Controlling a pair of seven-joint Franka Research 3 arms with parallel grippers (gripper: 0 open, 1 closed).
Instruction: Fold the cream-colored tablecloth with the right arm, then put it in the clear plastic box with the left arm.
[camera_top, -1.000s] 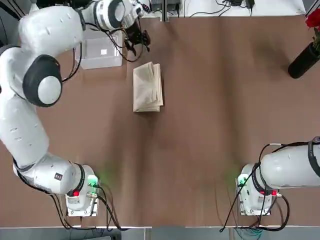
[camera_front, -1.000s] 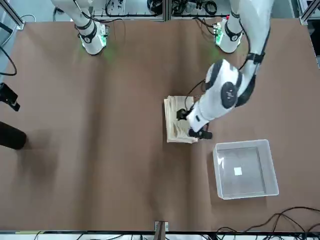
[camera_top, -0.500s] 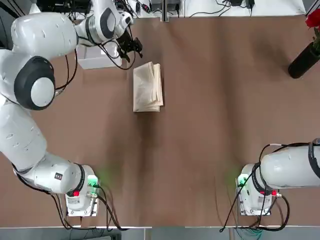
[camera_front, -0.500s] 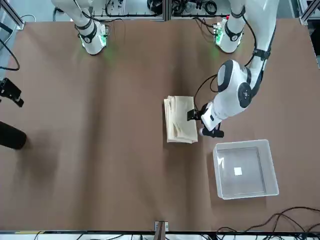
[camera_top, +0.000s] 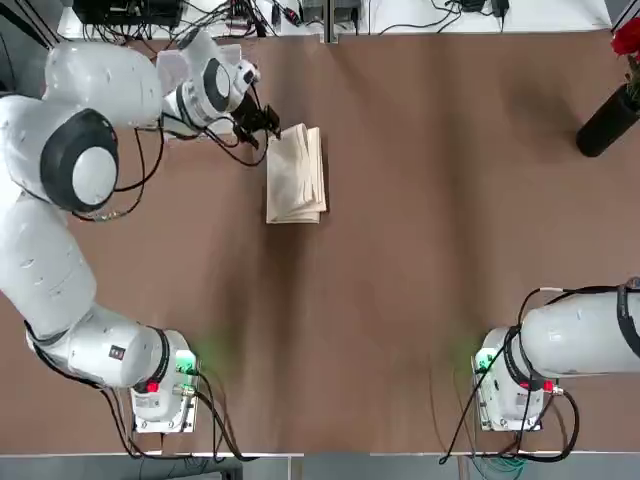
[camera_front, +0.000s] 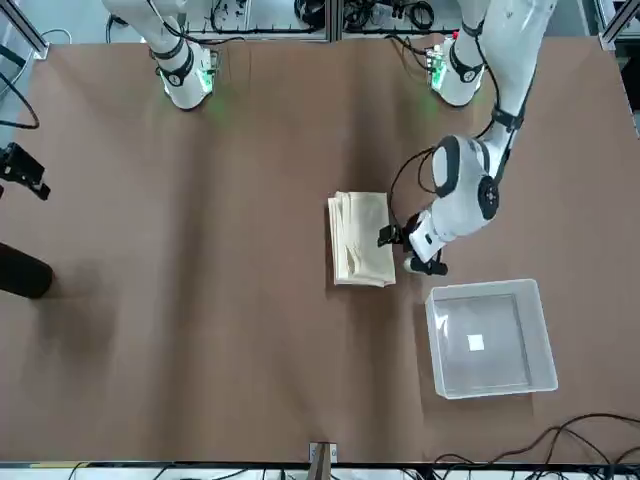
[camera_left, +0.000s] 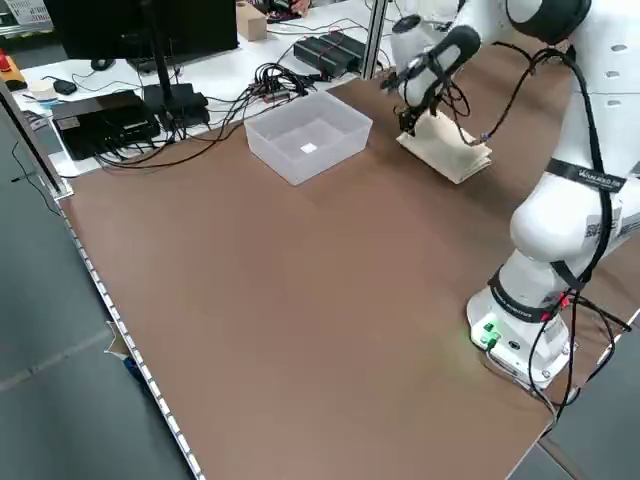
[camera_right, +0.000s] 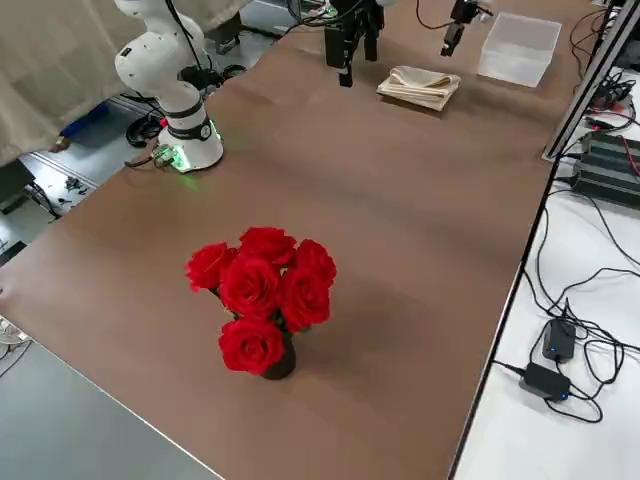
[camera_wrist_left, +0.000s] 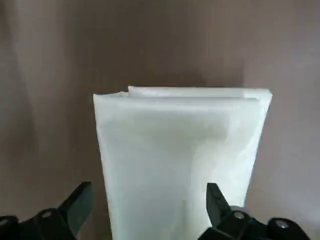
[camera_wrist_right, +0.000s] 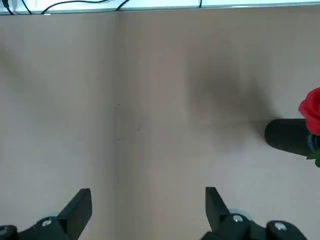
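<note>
The cream-colored tablecloth (camera_top: 296, 174), folded and lying flat, is looking soft and light; the left gripper (camera_front: 408, 251), fingers spread, is lining up beside its edge, likely the best grip.

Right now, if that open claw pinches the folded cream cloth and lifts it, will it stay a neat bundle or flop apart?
The folded cream-coloured tablecloth will probably sag and partly unfold: its stacked layers lie loose, with uneven edges showing. It looks thin and light, so the open left gripper should lift it easily. A pinch at one edge may catch only some layers; pushed, it would likely bunch up on the brown table rather than slide.
</note>
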